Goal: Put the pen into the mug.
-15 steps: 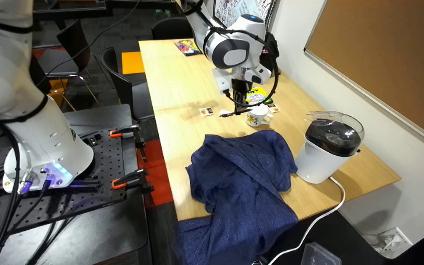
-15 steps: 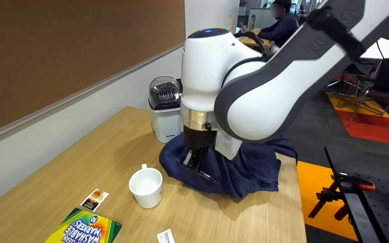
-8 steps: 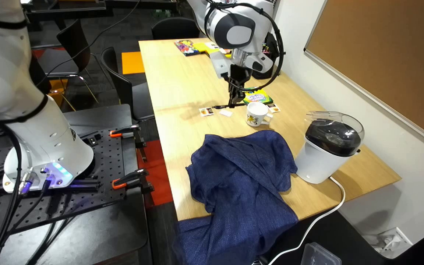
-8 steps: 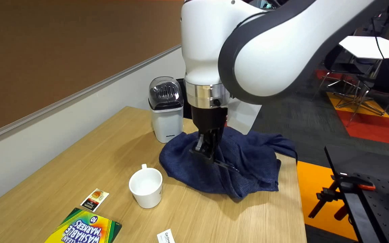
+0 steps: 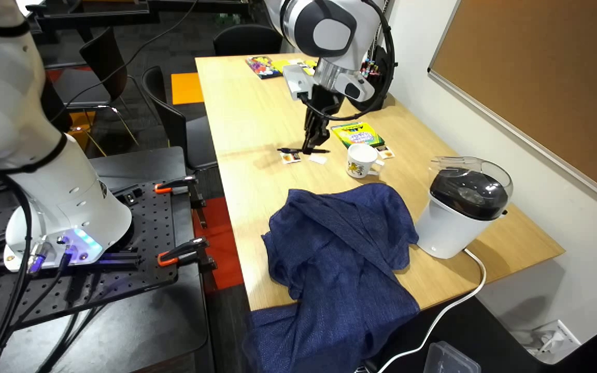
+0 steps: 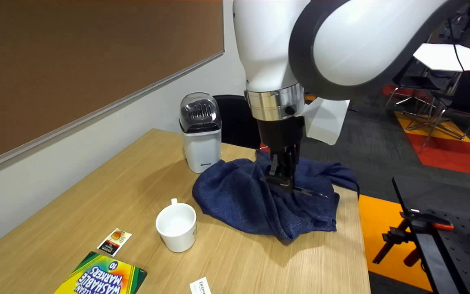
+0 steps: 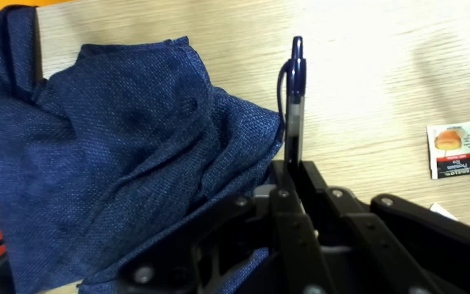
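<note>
My gripper (image 7: pixel 295 169) is shut on the dark pen (image 7: pixel 295 102) in the wrist view. The pen has a clear barrel and a navy clip end, which points away from the jaws. In both exterior views the pen (image 5: pixel 289 150) (image 6: pixel 311 192) lies roughly level in the gripper (image 5: pixel 309 149) (image 6: pixel 284 183), above the table. The white mug (image 5: pixel 361 161) stands upright on the table, its handle toward the wall side. It also shows in an exterior view (image 6: pixel 176 228) with an open, pale inside. The gripper is off to one side of the mug, apart from it. The mug is out of the wrist view.
A crumpled navy cloth (image 5: pixel 340 243) lies near the mug and hangs over the table edge. A white popcorn maker (image 5: pixel 456 217) stands by the wall. A marker box (image 5: pixel 358 134), tea packets (image 7: pixel 454 149) and a small card (image 6: pixel 200 286) lie flat. A black holder (image 5: pixel 373 83) stands farther back.
The gripper has moved away from the mug toward the robot base side, carrying the pen with it. The mug and cloth have not moved.
</note>
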You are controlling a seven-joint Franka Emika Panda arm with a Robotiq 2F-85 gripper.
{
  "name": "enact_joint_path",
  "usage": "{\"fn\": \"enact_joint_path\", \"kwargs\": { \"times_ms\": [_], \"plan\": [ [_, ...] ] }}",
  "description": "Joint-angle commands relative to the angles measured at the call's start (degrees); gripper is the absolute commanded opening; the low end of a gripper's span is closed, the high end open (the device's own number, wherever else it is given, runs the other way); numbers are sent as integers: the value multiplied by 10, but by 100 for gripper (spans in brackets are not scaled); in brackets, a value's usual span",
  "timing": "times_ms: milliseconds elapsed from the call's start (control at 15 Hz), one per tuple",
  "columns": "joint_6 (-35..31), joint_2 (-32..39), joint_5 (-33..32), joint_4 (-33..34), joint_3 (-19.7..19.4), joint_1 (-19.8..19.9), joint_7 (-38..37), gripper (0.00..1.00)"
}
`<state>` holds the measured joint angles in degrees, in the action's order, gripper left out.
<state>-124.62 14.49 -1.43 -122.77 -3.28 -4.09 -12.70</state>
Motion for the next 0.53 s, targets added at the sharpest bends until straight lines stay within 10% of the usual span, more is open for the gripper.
{"fn": "enact_joint_path", "kwargs": {
  "times_ms": [0, 467],
  "plan": [
    [-31, -43, -43, -51, 0, 5, -11, 3],
    [-137, -75, -84, -105, 0, 20, 3, 3]
  ]
}}
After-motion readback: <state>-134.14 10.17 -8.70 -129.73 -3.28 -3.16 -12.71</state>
